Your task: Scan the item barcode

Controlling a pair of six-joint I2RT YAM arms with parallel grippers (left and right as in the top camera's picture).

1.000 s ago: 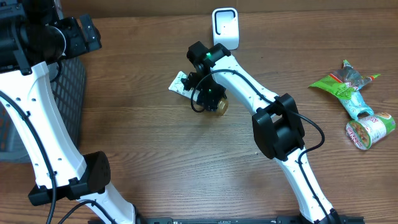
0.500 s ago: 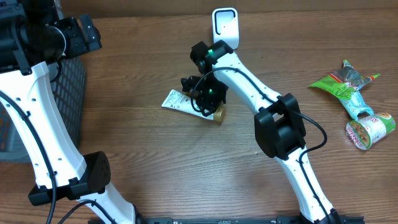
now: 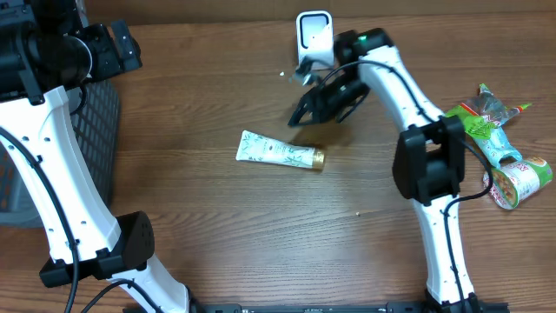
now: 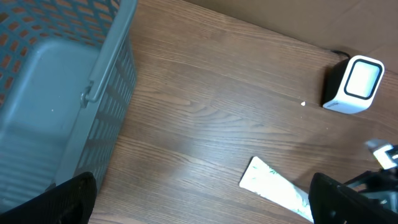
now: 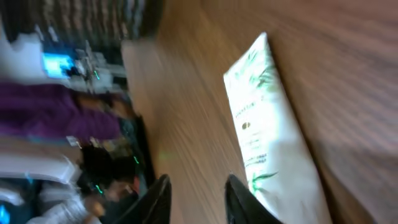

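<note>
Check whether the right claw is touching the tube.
Apart. The overhead view shows a strip of bare wood between the right claw and the tube, which lies flat on the table nearer the camera's bottom edge.

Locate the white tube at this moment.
In the overhead view, the white tube lies flat on the table near centre, on the robot's side of the barcode scanner, with the right end effector between them, not touching it.
</note>
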